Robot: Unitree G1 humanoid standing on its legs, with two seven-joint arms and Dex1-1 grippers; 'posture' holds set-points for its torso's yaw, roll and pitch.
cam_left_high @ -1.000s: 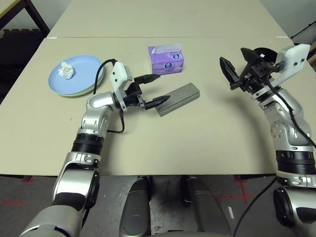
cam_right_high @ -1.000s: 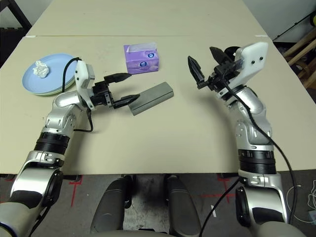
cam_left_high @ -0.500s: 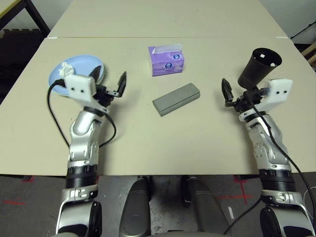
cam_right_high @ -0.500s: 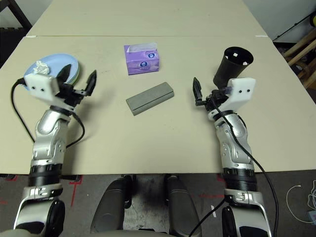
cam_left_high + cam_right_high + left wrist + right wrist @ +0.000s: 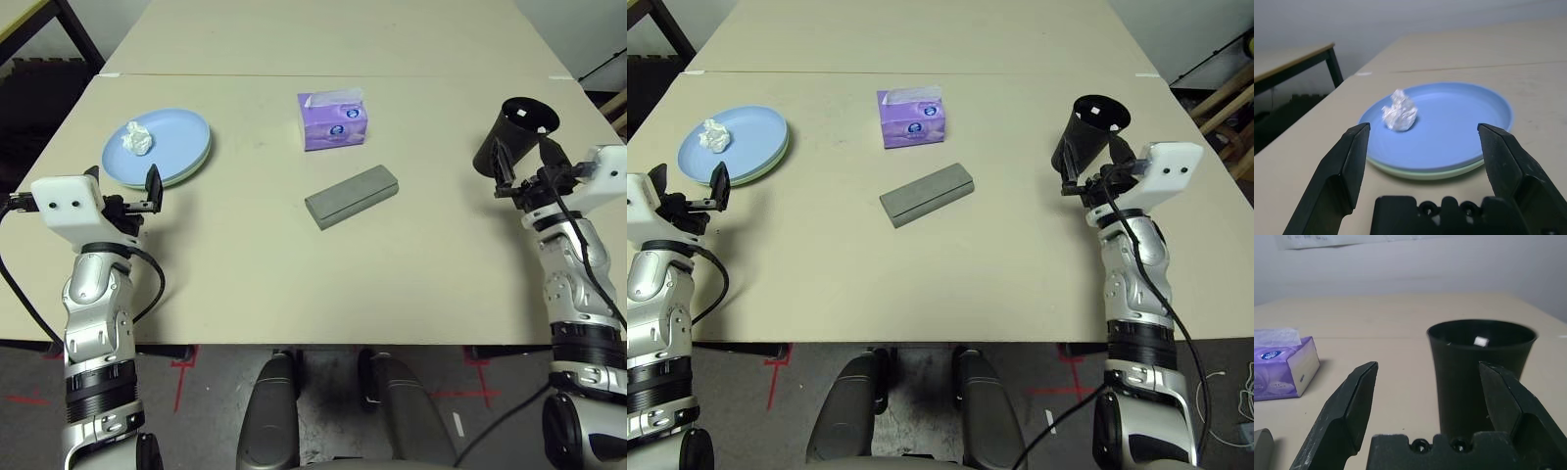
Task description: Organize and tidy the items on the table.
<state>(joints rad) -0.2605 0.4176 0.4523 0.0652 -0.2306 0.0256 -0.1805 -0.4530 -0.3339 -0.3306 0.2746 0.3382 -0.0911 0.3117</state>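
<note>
The left arm has pulled back from the middle of the worktop (image 5: 265, 264) to its left side. A second ago the left tool (image 5: 122, 191) had its fingers right at the near end of the grey glasses case (image 5: 352, 196); now it sits at about 8 o'clock, fingers apart and empty, pointing at the plates. The right tool (image 5: 1095, 166) has drifted outward to about 3 o'clock, also spread wide and holding nothing.

The case lies closed and alone near the centre of the worktop, angled, in the same spot as before. The purple tissue box (image 5: 332, 119) stands just beyond it at 12 o'clock. At 10 o'clock the light blue plate (image 5: 1449, 125) is stacked on the pale green plate (image 5: 1425, 172), with the crumpled white tissue wad (image 5: 1399, 111) resting on the blue one toward its far left side. The black cup (image 5: 1481, 372) stands upright at 2 o'clock, directly ahead of the right tool; something small and pale shows inside it, too small to identify.

With both tools released and clear of everything, the items look grouped and settled, so the tidying seems at or near its end. The wad on the plate is the one thing that might yet need attention.
</note>
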